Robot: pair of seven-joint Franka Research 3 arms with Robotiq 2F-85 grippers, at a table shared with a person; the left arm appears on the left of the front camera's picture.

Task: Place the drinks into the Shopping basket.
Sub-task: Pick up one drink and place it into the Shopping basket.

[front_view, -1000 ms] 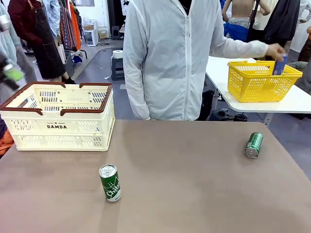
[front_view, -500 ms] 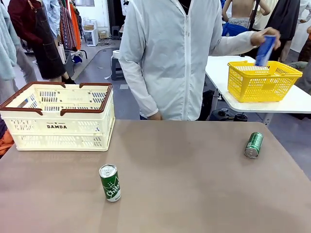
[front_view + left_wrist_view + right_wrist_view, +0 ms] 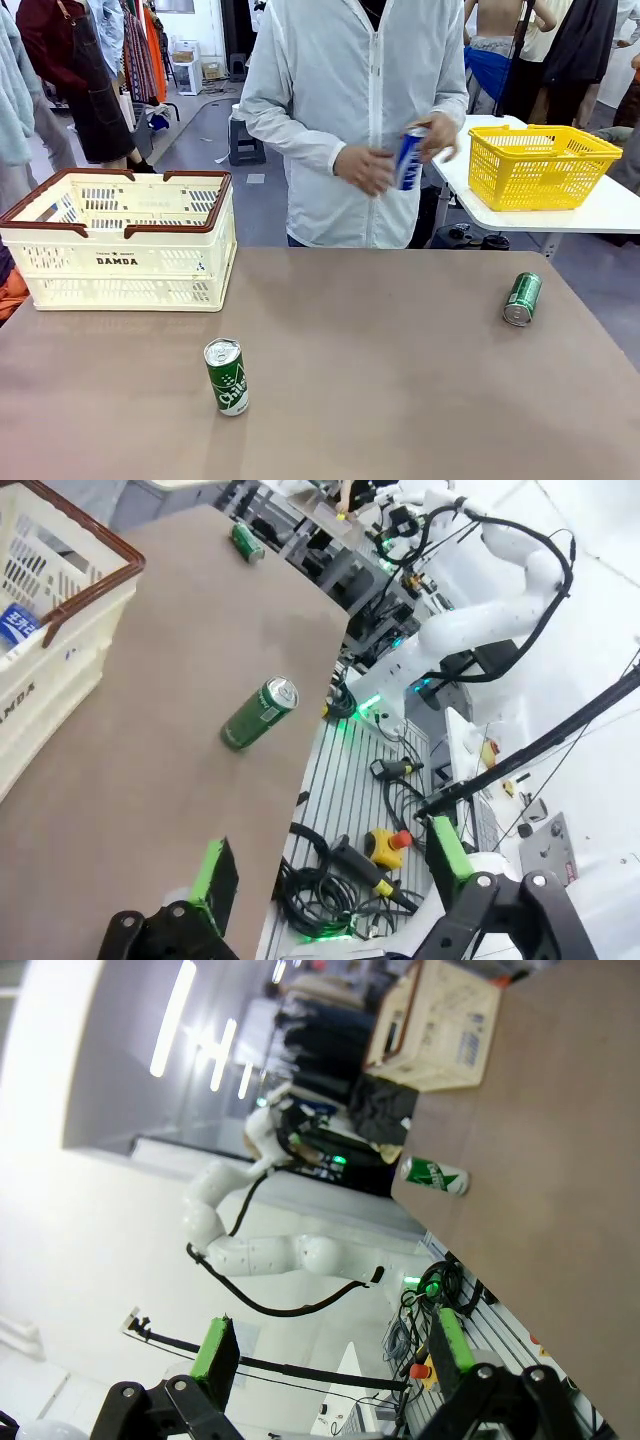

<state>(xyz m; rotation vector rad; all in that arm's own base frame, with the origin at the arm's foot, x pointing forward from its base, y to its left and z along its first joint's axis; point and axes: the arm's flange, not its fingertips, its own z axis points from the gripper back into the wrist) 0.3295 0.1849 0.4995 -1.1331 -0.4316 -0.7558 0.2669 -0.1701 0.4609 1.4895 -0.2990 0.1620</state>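
With left gripper (image 3: 332, 867) and right gripper (image 3: 332, 1343) both spread empty, the upright green can (image 3: 227, 377) before the Shopping basket (image 3: 120, 275), the lying slim can (image 3: 522, 299) far right and the blue can (image 3: 408, 158) in the person's hands (image 3: 365, 168) look light, rigid and slick, so pinch mid-body.

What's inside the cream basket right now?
In the left wrist view, a blue item with white print shows inside the basket; what it is I cannot tell. From the front, the near wall hides the floor.
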